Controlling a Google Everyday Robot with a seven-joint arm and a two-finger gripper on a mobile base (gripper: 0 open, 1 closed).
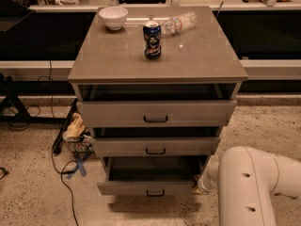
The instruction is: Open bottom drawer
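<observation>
**Bottom drawer standing well out, gripper sitting at its right-hand corner**

The bottom drawer (127,188) is lying at the lower centre of the frame, the lowest of three grey-taupe fronts in the cabinet (117,55). Its front is projecting towards the camera far enough that the dark, seemingly empty inside is showing behind it. The small black bar handle (155,193) is sitting level at the middle of that front.

The robot's white arm (249,187) is filling the lower right of the frame and reaching leftward. The gripper (201,184) is ending right at the drawer's right-hand corner, close beside the end of the front. Whether it is touching the drawer, and whether it is wide or narrow, I cannot tell, as the arm's bulk is hiding it.

The move is turning on one relation. The drawer front is running left to right across the frame, the handle is lying to the left of the gripper along that same line, and the drawer is sliding towards the bottom edge. Judging by the gap, the task is looking mostly done; any further pull would be going straight down-frame.

On the cabinet top a white bowl (113,17), a soda can (152,39) and a toppled plastic bottle (178,22) are resting, well apart from the work.
</observation>
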